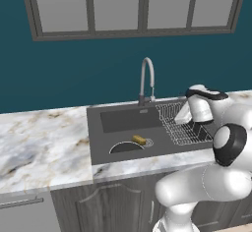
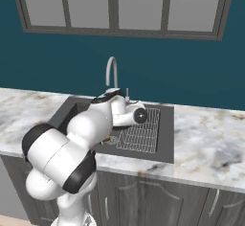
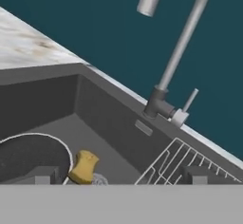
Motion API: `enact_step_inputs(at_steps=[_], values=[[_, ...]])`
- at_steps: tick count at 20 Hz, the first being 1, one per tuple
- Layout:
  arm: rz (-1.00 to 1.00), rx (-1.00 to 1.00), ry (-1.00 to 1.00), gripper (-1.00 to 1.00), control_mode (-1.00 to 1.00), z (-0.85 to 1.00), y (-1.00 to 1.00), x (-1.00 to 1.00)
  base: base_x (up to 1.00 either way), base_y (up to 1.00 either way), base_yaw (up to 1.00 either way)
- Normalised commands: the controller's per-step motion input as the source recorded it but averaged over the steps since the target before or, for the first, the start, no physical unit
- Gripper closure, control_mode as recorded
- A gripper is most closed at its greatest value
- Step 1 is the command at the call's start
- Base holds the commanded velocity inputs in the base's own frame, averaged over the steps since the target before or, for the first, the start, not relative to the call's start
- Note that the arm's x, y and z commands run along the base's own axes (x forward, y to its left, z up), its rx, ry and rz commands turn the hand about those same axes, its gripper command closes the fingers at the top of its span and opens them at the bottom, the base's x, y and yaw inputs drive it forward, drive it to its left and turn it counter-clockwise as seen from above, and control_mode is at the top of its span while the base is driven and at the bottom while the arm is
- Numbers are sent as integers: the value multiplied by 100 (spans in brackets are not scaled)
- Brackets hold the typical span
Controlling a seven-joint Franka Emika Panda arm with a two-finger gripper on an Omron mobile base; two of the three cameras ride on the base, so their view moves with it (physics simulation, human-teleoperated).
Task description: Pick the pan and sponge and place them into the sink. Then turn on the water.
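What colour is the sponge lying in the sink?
Yellow-brown; the sponge shows best in the hand view, beside the black pan.

Base views flanking sink (image 1: 98, 123); hand view close.

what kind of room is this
A kitchen, rendered rather than real: a dark recessed sink with a gooseneck faucet is set in a marbled countertop over grey cabinets, with a window above.
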Motion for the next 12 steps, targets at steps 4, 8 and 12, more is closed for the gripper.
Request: enact_step_inputs(at_steps=[4, 8, 12], values=[[3, 0, -7, -100, -100, 46, 0, 5, 0, 0, 0], [2, 0, -5, -100, -100, 22, 0, 21, 0, 0, 0], [1, 2, -2, -100, -100, 8, 0, 33, 0, 0, 0]])
